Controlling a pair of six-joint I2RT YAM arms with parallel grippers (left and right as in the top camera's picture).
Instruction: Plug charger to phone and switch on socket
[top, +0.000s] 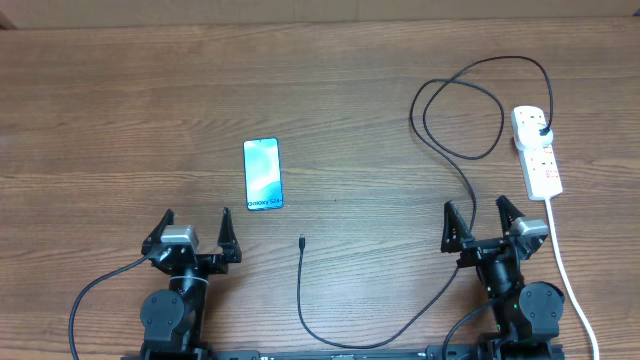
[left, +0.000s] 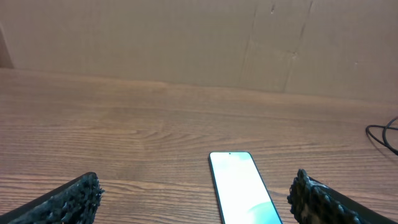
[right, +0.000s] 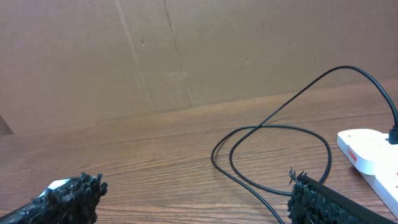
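left gripper (top: 196, 215), right gripper (top: 476, 205): jaws spread, holding nothing | charger (top: 300, 290): tip loose on counter (top: 120, 100) between arms, tip seen overhead only | phone (top: 263, 175): beyond, lit, also in left wrist view | socket (top: 537, 152): far right, plug (top: 541, 130) seated, right wrist view shows its end

The wooden table (top: 120, 100) carries three things. The phone (top: 263, 175) lies flat left of the middle, screen lit. The socket (top: 540, 160) lies by the right edge, its white cord (top: 565, 270) running to the near edge. The charger (top: 300, 285) is plugged into the socket's far end, loops toward the far-right corner and trails along the near edge. Its connector tip (top: 301, 240) lies apart from the phone.
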